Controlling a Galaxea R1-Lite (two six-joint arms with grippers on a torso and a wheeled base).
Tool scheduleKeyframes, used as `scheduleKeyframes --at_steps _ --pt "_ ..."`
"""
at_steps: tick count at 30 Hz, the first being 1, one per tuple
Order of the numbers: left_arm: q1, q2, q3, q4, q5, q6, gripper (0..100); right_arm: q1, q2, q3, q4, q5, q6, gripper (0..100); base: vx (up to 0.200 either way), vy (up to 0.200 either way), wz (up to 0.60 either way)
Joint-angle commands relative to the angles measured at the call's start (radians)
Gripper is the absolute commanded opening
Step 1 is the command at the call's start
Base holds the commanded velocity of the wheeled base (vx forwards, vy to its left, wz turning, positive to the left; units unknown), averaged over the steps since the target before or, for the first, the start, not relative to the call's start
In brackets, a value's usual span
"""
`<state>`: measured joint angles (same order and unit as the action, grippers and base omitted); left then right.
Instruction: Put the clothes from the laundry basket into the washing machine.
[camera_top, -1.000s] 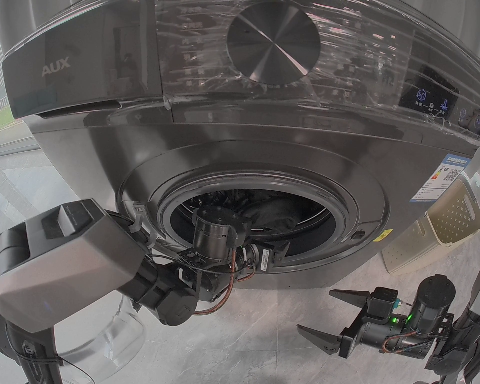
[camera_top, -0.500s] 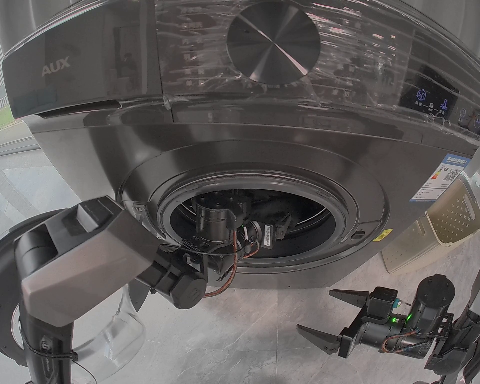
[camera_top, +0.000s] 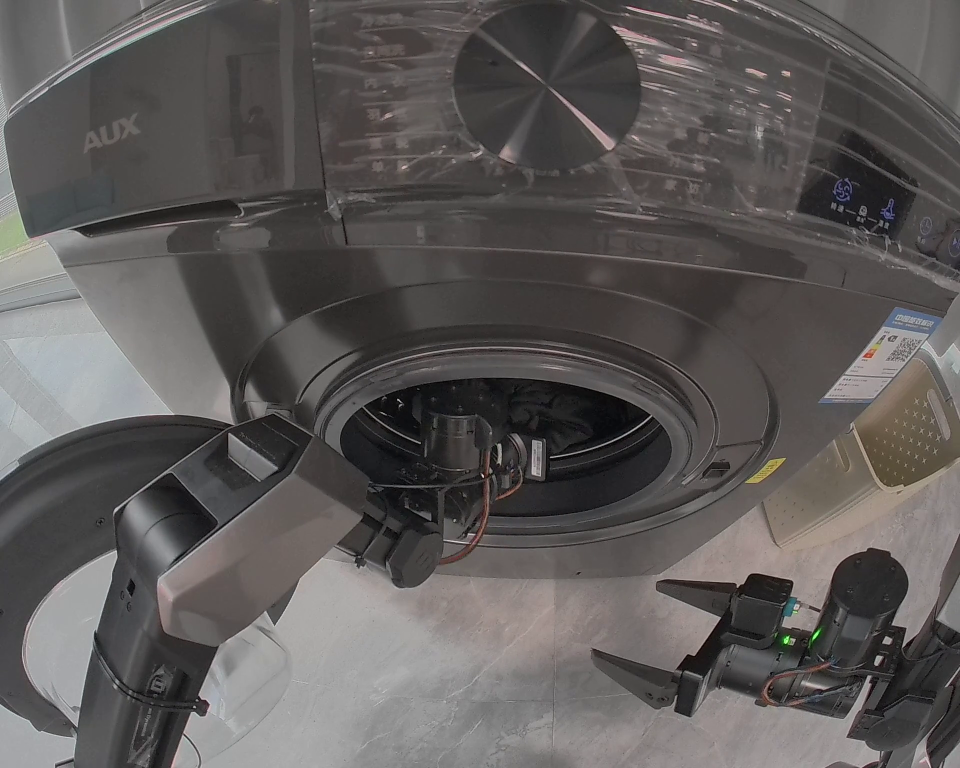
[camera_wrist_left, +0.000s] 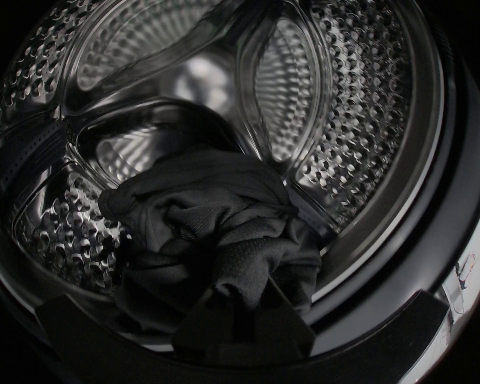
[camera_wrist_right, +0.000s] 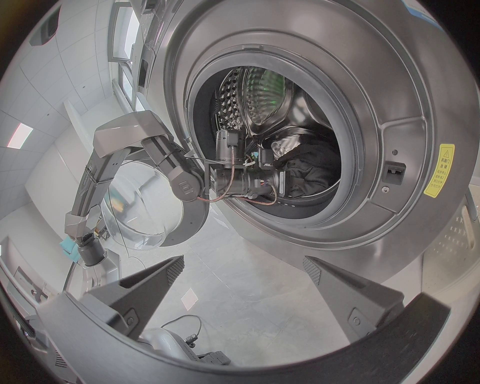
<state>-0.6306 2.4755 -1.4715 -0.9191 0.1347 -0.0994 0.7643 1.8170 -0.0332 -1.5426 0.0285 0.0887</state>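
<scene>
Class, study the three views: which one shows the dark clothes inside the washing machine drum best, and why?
The left wrist view: the dark clothes fill its middle, heaped in the drum with folds visible. The head view shows a small patch behind the left arm. The right wrist view shows them farther off.

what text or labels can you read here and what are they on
On the drawer front: a pale brand mark, left unquoted.
On the control panel: rows of characters, blurred under film.
On the display: two captioned icons, too small.
On the energy label: too small.
On the yellow sticker: too small.
</scene>
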Motion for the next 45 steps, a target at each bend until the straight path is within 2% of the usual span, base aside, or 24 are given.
scheduleKeyframes --at_steps 1,3,4,6,10,18,19,21,24,26,28,32,33,35,36,38,39,44,45 --pt "0.025 0.108 -0.197 0.011 0.039 -0.008 0 0.001 0.002 -0.002 -0.001 0.001 0.000 100 0.000 0.000 0.00" --pt "0.029 0.128 -0.242 0.003 0.049 -0.010 0 0.000 0.002 -0.002 -0.001 0.001 0.000 100 0.000 0.000 0.00" --pt "0.032 0.163 -0.326 -0.004 0.062 -0.013 0 -0.003 0.002 -0.004 -0.001 0.001 0.000 100 0.000 0.000 0.00" --pt "0.045 0.197 -0.408 -0.017 0.068 -0.016 0 -0.005 0.002 -0.008 -0.001 0.001 0.000 100 0.000 0.000 0.00" --pt "0.049 0.240 -0.515 -0.017 0.080 -0.019 0 -0.003 0.002 -0.008 -0.001 0.001 0.000 100 0.000 0.000 0.00" --pt "0.048 0.249 -0.529 -0.012 0.094 -0.019 0 0.001 0.004 -0.008 -0.001 0.001 0.002 100 0.000 0.000 0.00" --pt "0.048 0.247 -0.529 -0.010 0.095 -0.019 100 0.001 0.004 -0.008 -0.001 0.001 0.002 100 0.000 0.000 0.00" --pt "0.043 0.235 -0.529 -0.007 0.100 -0.019 100 -0.005 0.002 -0.008 -0.001 0.001 0.002 100 0.000 0.000 0.00" --pt "0.032 0.172 -0.446 -0.009 0.100 -0.031 100 -0.008 0.002 -0.008 -0.001 0.002 0.002 100 0.000 0.000 0.00" --pt "0.002 0.066 -0.280 -0.007 0.098 -0.053 100 -0.008 0.002 -0.008 -0.001 0.002 0.002 100 0.000 0.000 0.00" --pt "-0.018 -0.009 -0.165 -0.006 0.092 -0.060 100 -0.010 0.002 -0.007 -0.001 0.002 0.002 100 0.000 0.000 0.00" --pt "-0.044 -0.101 0.005 -0.030 0.083 -0.056 100 -0.006 -0.001 -0.005 -0.001 0.001 0.002 100 0.000 0.000 0.00" --pt "-0.058 -0.153 0.097 -0.053 0.077 -0.054 100 -0.006 -0.004 -0.004 -0.001 0.001 0.002 100 0.000 0.000 0.00" --pt "-0.060 -0.159 0.105 -0.055 0.075 -0.054 100 -0.006 -0.004 -0.002 -0.001 0.001 0.002 100 0.000 0.000 0.00" --pt "-0.093 -0.237 0.258 -0.098 0.048 -0.046 100 -0.008 -0.007 0.001 -0.001 0.001 0.000 100 0.000 0.000 0.00" --pt "-0.113 -0.283 0.329 -0.119 0.037 -0.037 100 -0.010 -0.008 0.003 -0.001 0.001 0.000 100 0.000 0.000 0.00" --pt "-0.138 -0.339 0.421 -0.145 0.029 -0.033 100 -0.010 -0.008 0.010 0.001 0.001 0.002 100 0.000 0.000 0.00" --pt "-0.204 -0.481 0.678 -0.207 0.006 -0.019 100 -0.010 -0.022 0.033 0.001 0.002 0.002 100 0.000 0.000 0.00" --pt "-0.204 -0.481 0.678 -0.207 0.006 -0.019 100 -0.010 -0.022 0.033 0.001 0.002 0.002 100 0.000 0.000 0.00"
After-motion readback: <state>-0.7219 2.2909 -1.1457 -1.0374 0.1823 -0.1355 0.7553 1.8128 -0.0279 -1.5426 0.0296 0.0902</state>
